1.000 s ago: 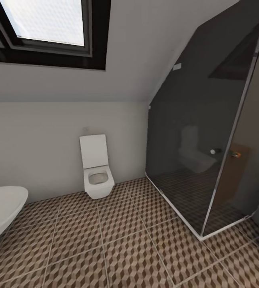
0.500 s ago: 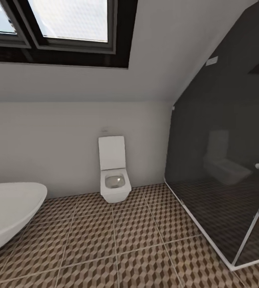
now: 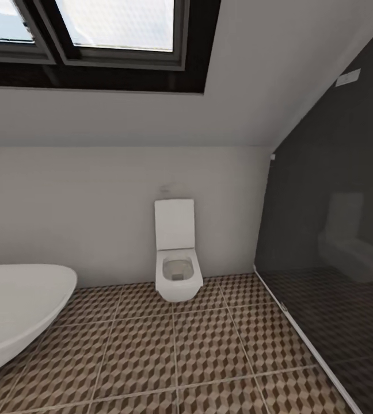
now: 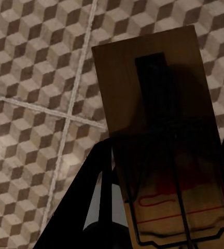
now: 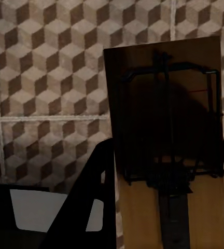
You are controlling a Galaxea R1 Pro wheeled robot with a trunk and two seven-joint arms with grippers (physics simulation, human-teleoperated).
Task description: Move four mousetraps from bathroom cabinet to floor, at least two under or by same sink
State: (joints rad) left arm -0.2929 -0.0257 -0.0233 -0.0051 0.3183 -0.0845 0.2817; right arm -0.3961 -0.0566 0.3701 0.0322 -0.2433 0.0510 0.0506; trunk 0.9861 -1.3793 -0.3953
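wooden mousetrap (image 4: 158,129) clamped in left jaws, another mousetrap (image 5: 169,129) in right, over tiled floor (image 3: 198,356).

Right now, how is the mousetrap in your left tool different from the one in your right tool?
The left mousetrap leans tilted across its wrist view, while the right mousetrap sits nearly straight. The left mousetrap shows red markings near its wire loop; on the right mousetrap I see only a thin red line. The left one's wire loop sits at the tool end, the right one's at the far end. Both are flat brown wooden boards with dark wire, each held over the cube-patterned bathroom floor.
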